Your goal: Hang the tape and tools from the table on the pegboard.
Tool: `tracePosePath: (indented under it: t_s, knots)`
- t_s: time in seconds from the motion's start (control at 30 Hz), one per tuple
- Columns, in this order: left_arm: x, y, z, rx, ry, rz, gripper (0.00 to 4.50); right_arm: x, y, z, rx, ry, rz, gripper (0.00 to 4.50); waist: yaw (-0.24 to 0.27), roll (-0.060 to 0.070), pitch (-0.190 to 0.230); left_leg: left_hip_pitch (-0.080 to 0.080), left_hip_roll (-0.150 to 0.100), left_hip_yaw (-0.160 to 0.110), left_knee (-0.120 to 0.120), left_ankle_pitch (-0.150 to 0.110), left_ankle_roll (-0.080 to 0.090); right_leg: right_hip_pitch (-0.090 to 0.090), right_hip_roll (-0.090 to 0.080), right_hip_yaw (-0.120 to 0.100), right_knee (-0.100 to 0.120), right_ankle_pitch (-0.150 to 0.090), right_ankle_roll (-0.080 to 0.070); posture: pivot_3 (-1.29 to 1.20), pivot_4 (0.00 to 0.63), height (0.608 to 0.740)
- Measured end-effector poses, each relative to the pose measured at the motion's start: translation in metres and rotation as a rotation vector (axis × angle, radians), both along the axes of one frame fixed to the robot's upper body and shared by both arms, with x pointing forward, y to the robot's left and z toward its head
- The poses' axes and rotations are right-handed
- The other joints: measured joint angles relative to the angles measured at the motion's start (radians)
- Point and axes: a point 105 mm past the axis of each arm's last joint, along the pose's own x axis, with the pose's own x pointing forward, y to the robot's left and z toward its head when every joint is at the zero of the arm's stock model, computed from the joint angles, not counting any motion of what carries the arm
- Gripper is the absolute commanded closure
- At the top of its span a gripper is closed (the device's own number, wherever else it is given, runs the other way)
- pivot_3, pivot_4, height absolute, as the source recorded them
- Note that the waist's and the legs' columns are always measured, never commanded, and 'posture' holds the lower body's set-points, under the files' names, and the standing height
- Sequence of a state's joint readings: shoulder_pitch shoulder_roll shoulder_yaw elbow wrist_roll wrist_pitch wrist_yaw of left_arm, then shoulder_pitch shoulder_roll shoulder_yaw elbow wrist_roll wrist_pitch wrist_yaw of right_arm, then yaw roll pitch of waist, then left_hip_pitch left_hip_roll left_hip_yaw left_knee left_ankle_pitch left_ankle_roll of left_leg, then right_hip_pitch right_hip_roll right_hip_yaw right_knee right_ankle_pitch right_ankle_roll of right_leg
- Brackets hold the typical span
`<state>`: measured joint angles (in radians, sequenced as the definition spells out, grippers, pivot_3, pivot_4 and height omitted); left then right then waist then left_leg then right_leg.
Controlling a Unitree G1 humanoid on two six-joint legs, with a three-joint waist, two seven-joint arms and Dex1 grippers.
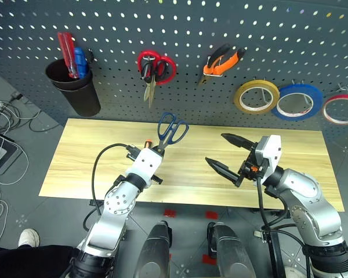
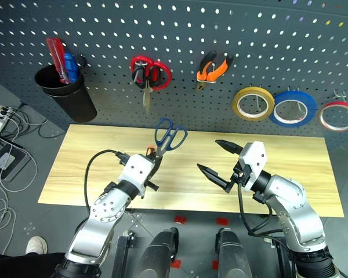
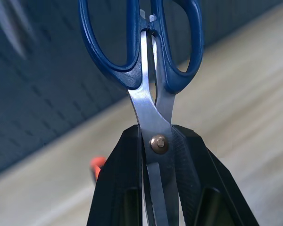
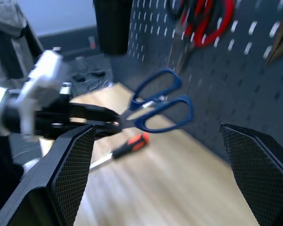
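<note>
left gripper (image 1: 158,152) is clamped on the blades of the blue scissors (image 1: 171,129), handles up, held above the table (image 1: 75,162) near its back edge, short of the pegboard (image 1: 180,29). right gripper (image 1: 229,154) hangs beside it, fingers wide apart, holding nothing. already on the pegboard: orange pliers (image 1: 221,62) and, far right, the red tape (image 1: 342,109). the orange-handled screwdriver (image 4: 127,147) lies on the table below the scissors. judged: two items hung, scissors in hand, screwdriver left.
</note>
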<state>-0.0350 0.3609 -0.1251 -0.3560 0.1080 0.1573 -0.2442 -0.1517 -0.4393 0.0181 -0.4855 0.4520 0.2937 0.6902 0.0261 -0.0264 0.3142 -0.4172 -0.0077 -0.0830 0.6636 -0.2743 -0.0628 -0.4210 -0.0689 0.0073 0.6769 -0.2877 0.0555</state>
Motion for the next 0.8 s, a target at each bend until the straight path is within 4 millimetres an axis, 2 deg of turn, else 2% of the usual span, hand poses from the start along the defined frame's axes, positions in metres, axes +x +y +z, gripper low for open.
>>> tracePosePath:
  t_s: [0.27, 0.4, 0.53, 0.8]
  knots:
    - [-0.016, 0.010, 0.020, -0.008, -0.119, 0.009, 3.81, -0.010, 0.001, 0.014, 0.074, -0.023, -0.045, 0.00, 0.002, -0.002, -0.067, 0.000, -0.001, 0.001, -0.001, 0.000, 0.001, 0.001, 0.003, 0.000, -0.001, 0.000, 0.000, 0.12, 0.125, 0.740]
    - [-0.015, 0.018, 0.032, -0.030, -0.177, 0.047, 3.81, -0.007, -0.004, 0.018, 0.090, -0.025, -0.080, 0.00, 0.003, -0.002, -0.099, 0.001, -0.002, 0.001, -0.001, 0.000, 0.001, 0.002, 0.006, 0.001, -0.001, 0.000, 0.000, 0.12, 0.115, 0.740]
    - [-0.011, 0.015, 0.045, -0.063, -0.235, 0.053, 3.81, -0.007, -0.003, 0.022, 0.103, -0.035, -0.073, 0.00, 0.004, -0.002, -0.115, 0.002, -0.002, 0.001, -0.001, 0.000, 0.001, 0.002, 0.008, 0.001, -0.001, 0.000, 0.000, 0.12, 0.116, 0.740]
    - [0.011, 0.018, 0.035, -0.099, -0.189, 0.078, 3.81, -0.005, -0.002, 0.027, 0.101, -0.052, -0.071, 0.00, 0.007, -0.002, -0.131, 0.003, -0.001, 0.002, 0.000, -0.001, 0.002, 0.003, 0.009, 0.002, 0.000, 0.000, 0.000, 0.11, 0.138, 0.740]
